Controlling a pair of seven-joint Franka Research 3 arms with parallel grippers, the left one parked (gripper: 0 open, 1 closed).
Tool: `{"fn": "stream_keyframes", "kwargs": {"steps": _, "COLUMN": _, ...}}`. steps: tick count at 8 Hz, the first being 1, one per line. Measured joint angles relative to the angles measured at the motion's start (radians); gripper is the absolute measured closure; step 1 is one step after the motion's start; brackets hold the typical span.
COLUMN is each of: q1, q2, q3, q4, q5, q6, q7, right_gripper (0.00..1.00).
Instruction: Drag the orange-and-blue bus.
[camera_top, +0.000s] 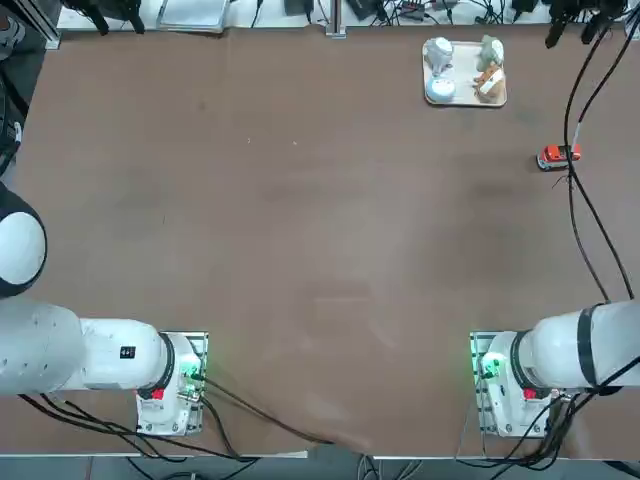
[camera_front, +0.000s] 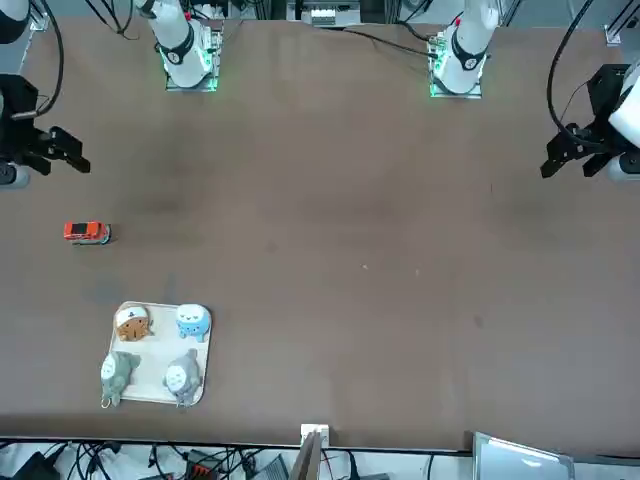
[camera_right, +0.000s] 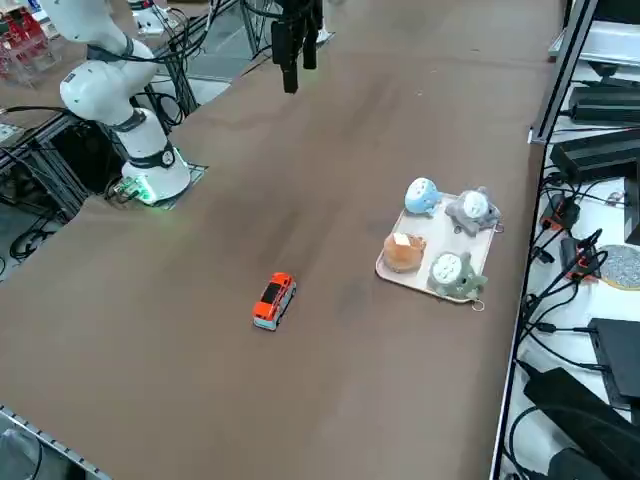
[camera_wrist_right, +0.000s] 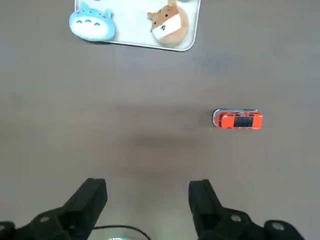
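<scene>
Right gripper (camera_wrist_right: 147, 197) high above table (camera_top: 300, 250), jaws spread wide, empty, well apart from bus (camera_top: 558, 156). Bus on bare table near right edge, far half. Beige tray (camera_top: 466, 97) of figurines farther off, left of bus.

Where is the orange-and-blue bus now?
In the top view, the orange-and-blue bus sits alone near the table's right edge, right of the beige tray of figurines.

orange-and-blue bus (camera_wrist_right: 238, 119) – orange-red top, pale blue base; tray (camera_wrist_right: 135, 25) – beige, holding light-blue, tan-and-white and grey figurines; table (camera_top: 300, 250) brown.
</scene>
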Motion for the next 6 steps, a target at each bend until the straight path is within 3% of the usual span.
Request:
{"fn": "stream_keyframes", "kwargs": {"steps": 2, "q1": -0.033, "q2": 0.000, "q3": -0.011, "q4": 0.000, "q5": -0.028, "q6": -0.031, "q7": 0.004, "right_gripper": 0.00}}
{"fn": "stream_keyframes", "kwargs": {"steps": 6, "q1": -0.233, "q2": 0.009, "q3": -0.025, "q4": 0.000, "q5": -0.033, "q6": -0.130, "q7": 0.016, "right_gripper": 0.00}}
